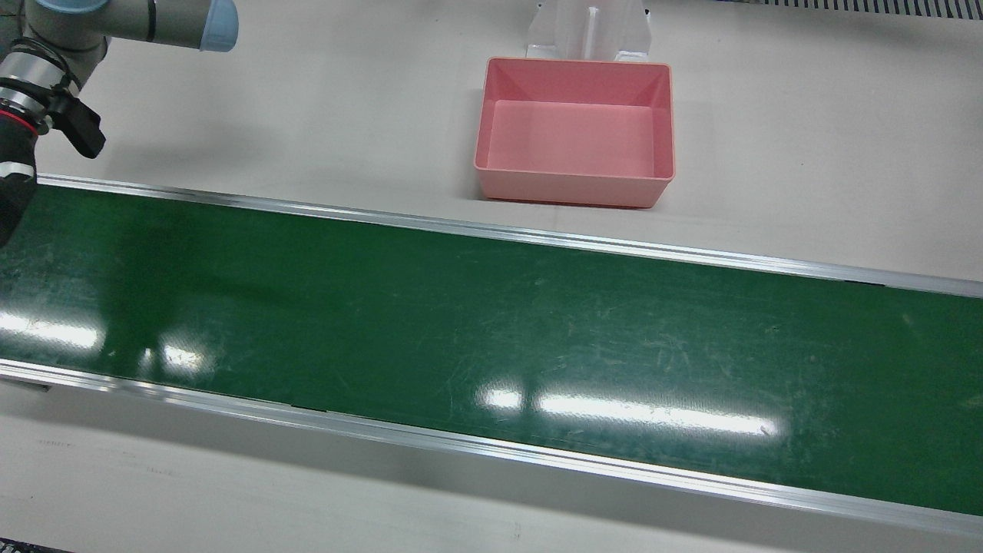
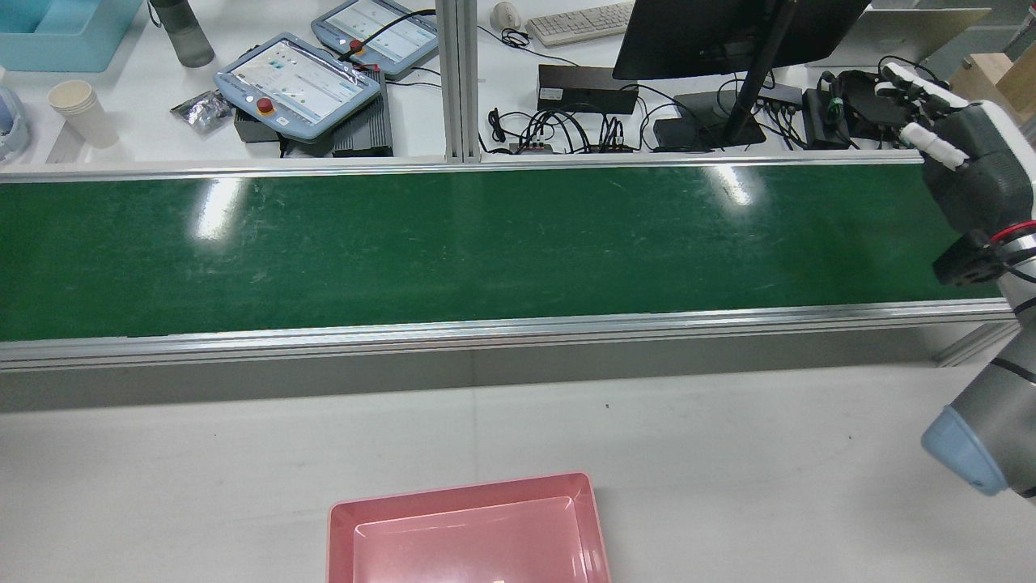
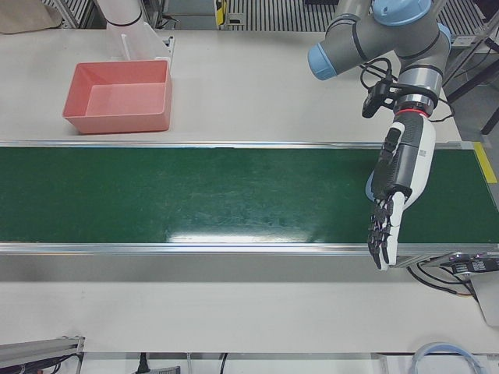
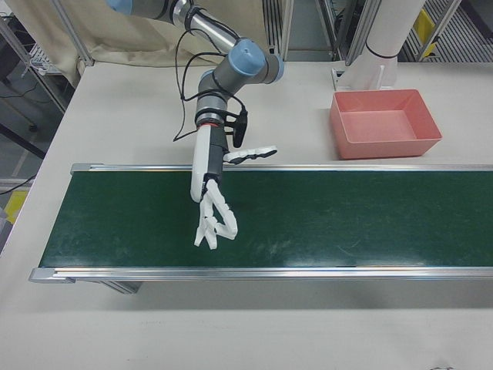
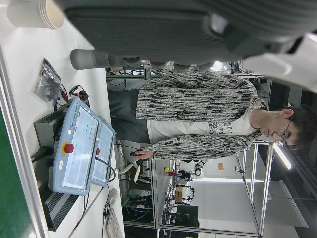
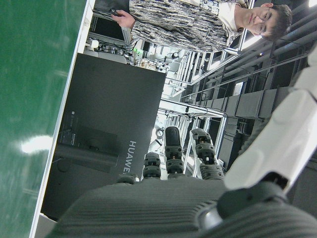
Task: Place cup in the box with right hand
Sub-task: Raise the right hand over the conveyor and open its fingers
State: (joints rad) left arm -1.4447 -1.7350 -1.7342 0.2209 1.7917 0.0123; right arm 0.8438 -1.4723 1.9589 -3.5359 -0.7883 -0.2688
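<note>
My right hand (image 4: 209, 193) hangs over the green conveyor belt (image 4: 347, 216) near its end, fingers (image 4: 208, 231) loosely spread and holding nothing. The only cups I can see are stacked white paper cups (image 2: 79, 109) on the far desk beyond the belt, well apart from my fingers. The pink rectangular plastic box (image 4: 393, 146) sits open on the pale worktop (image 4: 139, 116), just beside the belt's metal rail. My left hand (image 3: 399, 175) hangs empty, fingers straight, over the belt's other end.
</note>
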